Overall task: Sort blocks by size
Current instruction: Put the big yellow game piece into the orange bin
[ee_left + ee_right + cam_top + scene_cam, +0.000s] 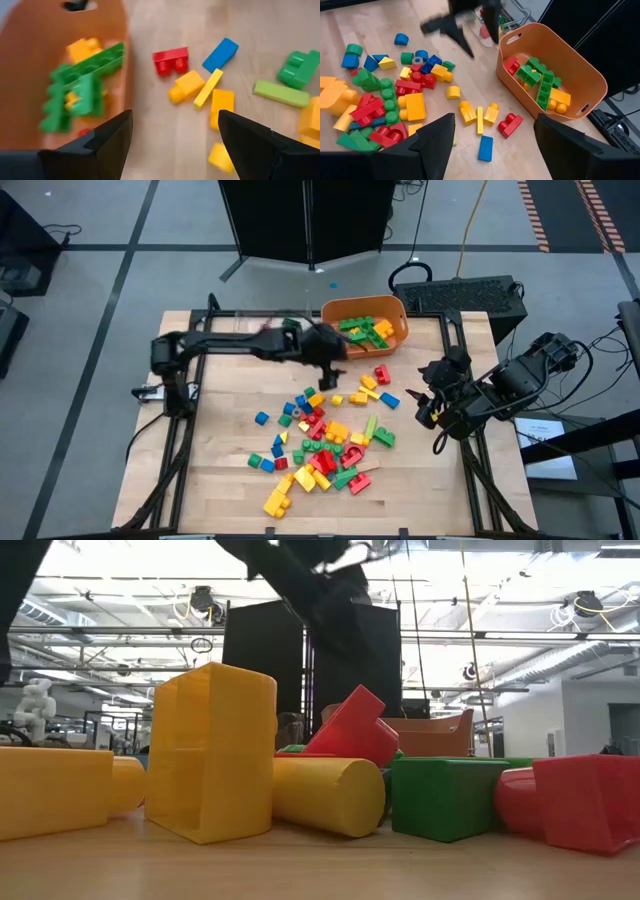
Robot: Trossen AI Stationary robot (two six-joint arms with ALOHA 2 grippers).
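Here, my left gripper (328, 368) hangs open and empty beside the orange tub (392, 311); the blocks (325, 442) lie scattered on the table just below it.

The table (420, 480) is pale wood with a fine grain and a smooth, matt finish; the blocks (325, 442) look like moulded plastic in red, yellow, green and blue, smooth with a soft sheen in the low view; the orange tub (580, 70) at the far side looks like smooth plastic with a dull satin surface; the left gripper (172, 142) and the right gripper (492, 145) have dark, matt fingers that look like hard plastic.
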